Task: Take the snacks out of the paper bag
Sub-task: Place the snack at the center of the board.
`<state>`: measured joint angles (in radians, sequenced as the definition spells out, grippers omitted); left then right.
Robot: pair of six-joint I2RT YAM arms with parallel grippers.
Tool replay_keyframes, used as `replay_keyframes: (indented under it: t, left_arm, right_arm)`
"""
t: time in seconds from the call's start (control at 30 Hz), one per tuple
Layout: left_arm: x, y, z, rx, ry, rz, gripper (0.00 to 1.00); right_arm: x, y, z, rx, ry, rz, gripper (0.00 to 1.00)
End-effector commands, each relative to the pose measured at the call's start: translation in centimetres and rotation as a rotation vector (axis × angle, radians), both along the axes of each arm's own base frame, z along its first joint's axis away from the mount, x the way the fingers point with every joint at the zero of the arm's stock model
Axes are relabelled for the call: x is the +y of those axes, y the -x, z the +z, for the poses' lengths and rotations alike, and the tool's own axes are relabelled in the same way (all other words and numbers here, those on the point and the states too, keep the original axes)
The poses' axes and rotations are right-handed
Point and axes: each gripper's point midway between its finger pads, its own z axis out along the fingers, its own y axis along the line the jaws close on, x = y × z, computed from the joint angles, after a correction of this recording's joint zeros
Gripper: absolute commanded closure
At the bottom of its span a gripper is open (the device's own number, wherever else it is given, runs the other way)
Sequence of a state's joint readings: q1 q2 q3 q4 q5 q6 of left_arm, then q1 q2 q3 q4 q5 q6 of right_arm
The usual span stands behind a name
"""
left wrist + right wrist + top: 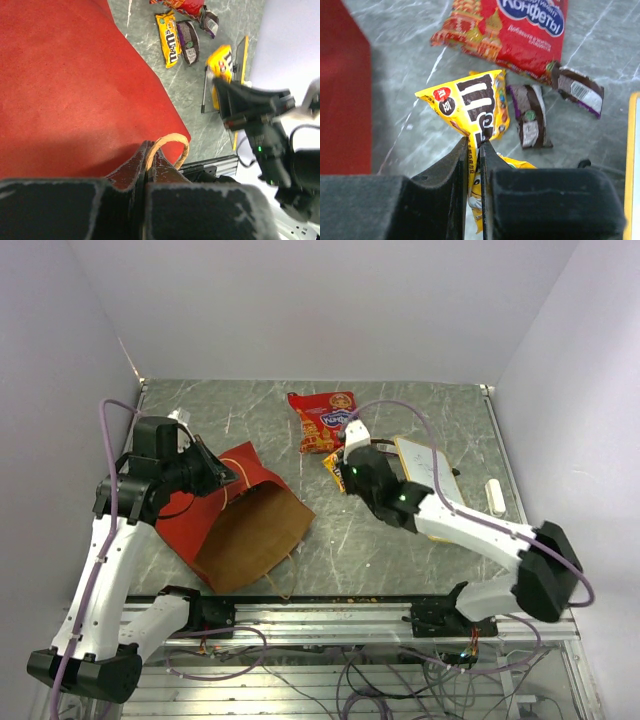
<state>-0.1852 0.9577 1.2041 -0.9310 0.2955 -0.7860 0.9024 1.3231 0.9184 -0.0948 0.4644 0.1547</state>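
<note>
The likeliest slip lay with the yellow M&M's packet (470, 107). The right arm's jaws pinched it across its middle, but the slick film could slide free. Let go carelessly, it could land on the second M&M's packet (168, 39) and the dark wrappers (530, 120) lying just beyond, near the red Конфеты packet (515, 25). The held packet stuck out on both sides of those clamped jaws, seemingly clear of the counter (400, 540) and right of the paper bag (245, 525). The left arm's jaws were closed on the bag's string handle (167, 142); a hard tug there could tear the paper.
</note>
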Motion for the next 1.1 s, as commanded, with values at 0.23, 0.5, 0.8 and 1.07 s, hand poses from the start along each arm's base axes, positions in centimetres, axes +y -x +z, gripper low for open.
replay_keyframes:
  t: [0.23, 0.5, 0.8, 1.07]
  left_arm:
    - [0.3, -0.8, 1.7, -0.028, -0.018, 0.015, 0.93]
    - [0.2, -2.4, 1.9, -0.047, -0.026, 0.021, 0.93]
    - [-0.2, -3.3, 2.2, -0.058, -0.012, 0.016, 0.93]
    - [-0.4, -3.8, 2.2, -0.063, -0.022, -0.007, 0.93]
  right_arm:
    - [1.1, -8.8, -4.7, 0.092, -0.004, -0.118, 1.00]
    - [-0.7, -10.7, -7.9, 0.051, 0.121, -0.140, 1.00]
    - [-1.4, -11.8, -8.2, 0.003, 0.162, -0.145, 0.93]
    - [-0.5, -12.2, -8.1, 0.027, 0.151, -0.117, 0.61]
